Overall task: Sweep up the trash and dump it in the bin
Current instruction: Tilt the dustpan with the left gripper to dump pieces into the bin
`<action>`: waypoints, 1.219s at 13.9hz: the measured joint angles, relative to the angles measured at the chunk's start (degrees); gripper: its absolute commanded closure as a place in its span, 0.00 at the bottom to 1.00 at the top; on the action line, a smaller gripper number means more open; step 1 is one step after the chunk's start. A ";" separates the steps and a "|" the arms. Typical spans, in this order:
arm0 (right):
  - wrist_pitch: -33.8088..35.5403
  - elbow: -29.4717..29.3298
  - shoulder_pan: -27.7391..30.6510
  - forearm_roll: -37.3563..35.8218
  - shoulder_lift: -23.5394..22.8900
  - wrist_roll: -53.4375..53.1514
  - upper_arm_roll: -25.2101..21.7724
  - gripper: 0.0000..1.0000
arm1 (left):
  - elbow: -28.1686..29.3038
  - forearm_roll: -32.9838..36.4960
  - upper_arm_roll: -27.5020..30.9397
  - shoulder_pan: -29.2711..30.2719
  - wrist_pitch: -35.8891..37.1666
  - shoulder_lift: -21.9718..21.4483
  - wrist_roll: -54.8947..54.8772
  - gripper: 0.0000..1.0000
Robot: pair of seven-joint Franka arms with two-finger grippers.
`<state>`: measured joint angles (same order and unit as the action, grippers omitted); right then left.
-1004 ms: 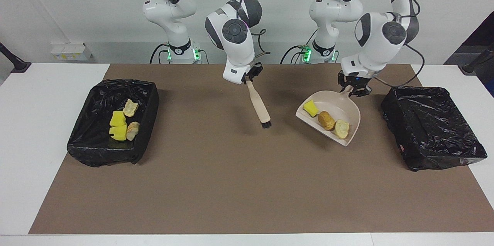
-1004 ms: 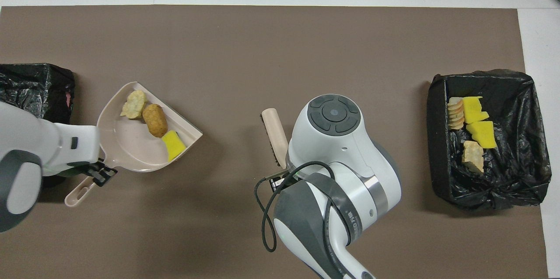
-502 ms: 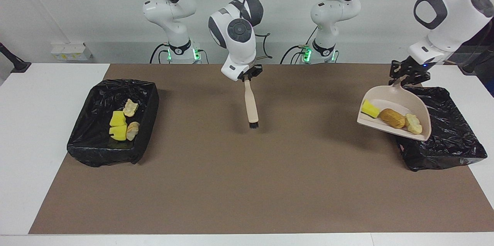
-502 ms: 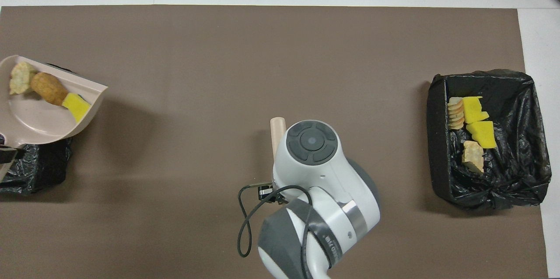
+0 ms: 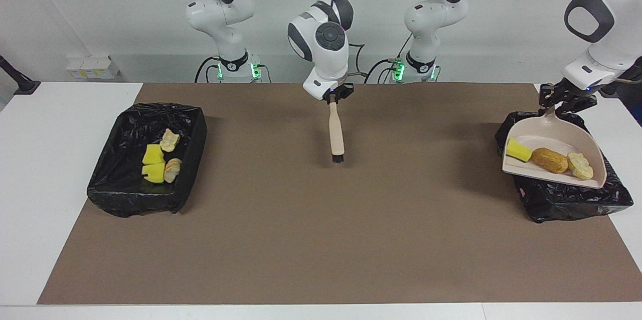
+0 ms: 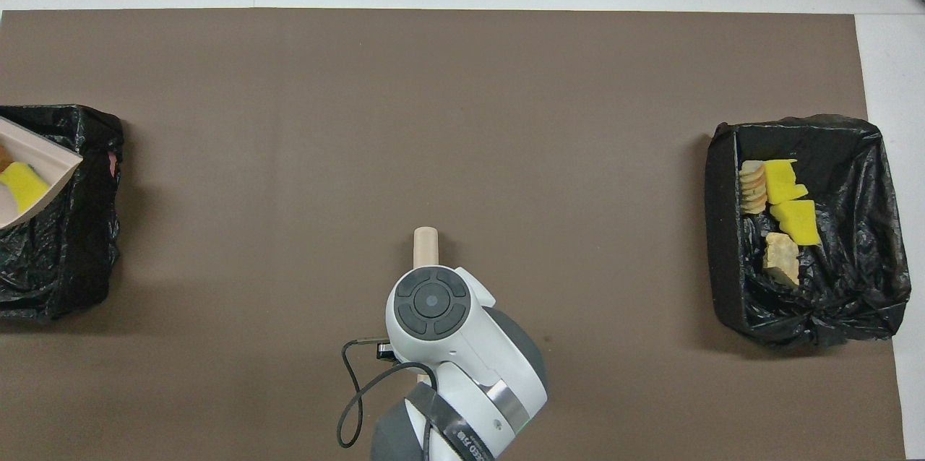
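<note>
Two grippers busy | left gripper (image 5: 566,101) pinches the dustpan (image 5: 551,137) handle, over the bin (image 5: 572,199) at its end | three scraps (image 5: 549,159) in the pan | right gripper (image 5: 335,98) pinches the brush (image 5: 336,132), over the mat (image 5: 321,240) | four scraps (image 5: 159,159) in the other bin (image 5: 125,199)

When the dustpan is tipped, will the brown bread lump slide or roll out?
The brown lump looks rounded and oblong, so it probably rolls. The dustpan looks smooth, so little should hold it. Neighbouring scraps may nudge it.
</note>
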<state>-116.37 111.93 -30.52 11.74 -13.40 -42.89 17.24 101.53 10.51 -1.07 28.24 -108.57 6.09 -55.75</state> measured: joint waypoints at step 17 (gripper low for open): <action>-5.58 1.58 -2.96 0.05 -0.60 -2.12 -0.04 0.34 | -4.41 31.72 -1.87 -3.54 4.56 1.97 -22.46 1.00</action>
<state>-121.95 113.51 -33.48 11.79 -14.01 -45.01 17.19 97.11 42.23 -2.94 24.70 -104.01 8.06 -78.21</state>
